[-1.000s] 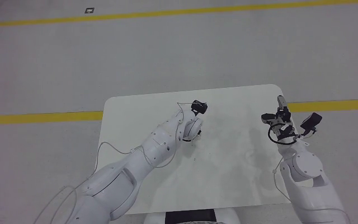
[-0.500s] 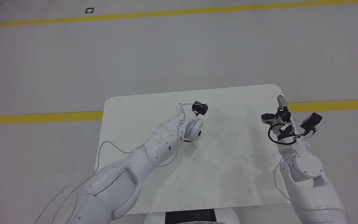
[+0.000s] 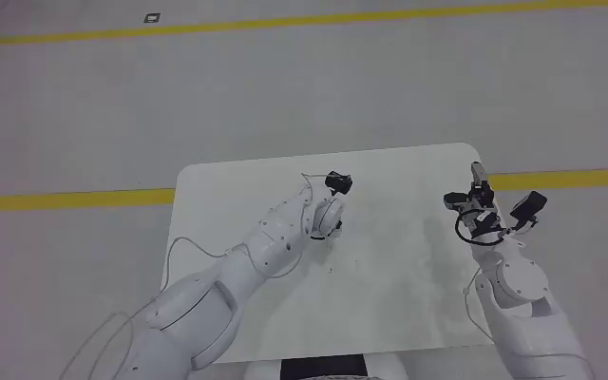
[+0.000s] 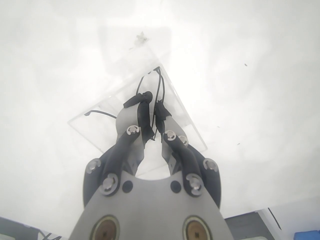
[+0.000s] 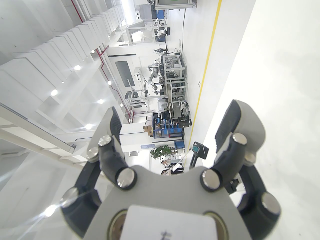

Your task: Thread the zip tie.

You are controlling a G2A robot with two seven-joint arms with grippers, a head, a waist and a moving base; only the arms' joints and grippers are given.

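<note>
Down at the white table [image 3: 399, 285], the left gripper [image 4: 152, 102] hangs low over a clear square plate [image 4: 107, 96] that lies flat on the tabletop. The black zip tie [image 4: 161, 86] sits on that plate, bent into a narrow loop whose rounded end points away from the gripper. One thin strand runs back between the two tape-wrapped fingers [image 4: 143, 116]. The jaws are drawn in almost together, with only a sliver of light between them, and they pinch that strand. A second stretch of the tie curls out to one side across the plate, near its edge. Just past the plate's far corner there is a small scrap of debris [image 4: 141, 38] on the table, and a few dark specks are scattered further off. From above, the left arm stretches across the middle of the table, with its wrist over the plate. Over on the other side, the right gripper [image 5: 175, 116] is up off the surface near the table's right edge [image 3: 470, 190], well apart from the plate and the tie. Its jaws are spread wide with nothing between them, and they point out toward the hall. A yellow floor line [image 5: 207, 63] runs past behind them.
</note>
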